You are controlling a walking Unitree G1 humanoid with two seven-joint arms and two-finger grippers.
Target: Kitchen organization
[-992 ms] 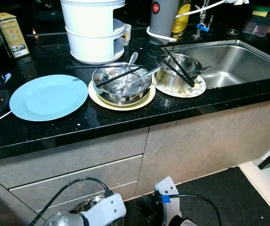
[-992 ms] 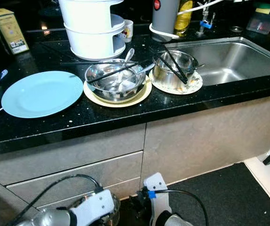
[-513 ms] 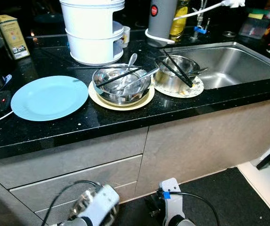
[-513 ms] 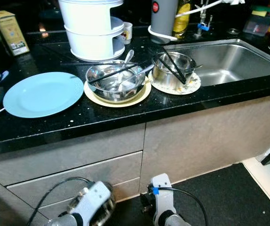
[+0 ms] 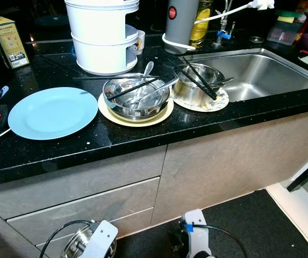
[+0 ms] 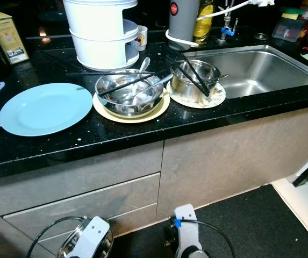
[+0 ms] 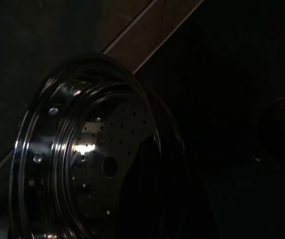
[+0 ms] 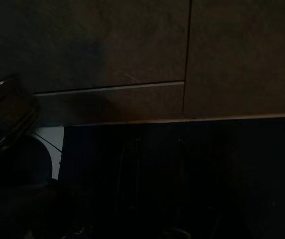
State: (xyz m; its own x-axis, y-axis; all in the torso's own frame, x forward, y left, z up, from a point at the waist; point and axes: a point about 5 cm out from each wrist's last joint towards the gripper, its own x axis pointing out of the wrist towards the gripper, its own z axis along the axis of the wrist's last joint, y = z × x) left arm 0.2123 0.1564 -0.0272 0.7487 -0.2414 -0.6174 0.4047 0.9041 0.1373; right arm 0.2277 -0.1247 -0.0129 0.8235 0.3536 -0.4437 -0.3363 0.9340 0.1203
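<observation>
A black speckled countertop (image 5: 143, 137) runs across the scene above grey-brown cabinet fronts (image 5: 89, 188), with a stainless sink (image 5: 261, 70) set into its right end. At the back of the counter stands a tall white stacked steamer (image 5: 104, 35), and beside it, further right, a grey canister with a red button (image 5: 179, 21). In front of the steamer, towards the left, a pale blue plate (image 5: 51, 113) lies flat and bare. Just to its right a steel bowl (image 5: 136, 98) sits on a cream plate (image 5: 113, 114), with black chopsticks (image 5: 127, 88) and spoons laid across and inside it. Next to that, close to the sink's edge, a smaller steel pot (image 5: 194, 86) rests on a patterned plate (image 5: 218, 102), and more dark chopsticks lean across its rim. A yellowish box (image 5: 7, 35) stands at the far left rear. Down low in front of the drawers, the left arm carries a perforated steel steamer tray (image 7: 82, 154); the left gripper (image 7: 149, 199) is a dark shape against the tray's inner face and seems to be grasping it, though the shade hides the contact. The right gripper (image 8: 152, 174) hangs low before the cabinet base, and I cannot tell whether its fingers are spread or closed.
</observation>
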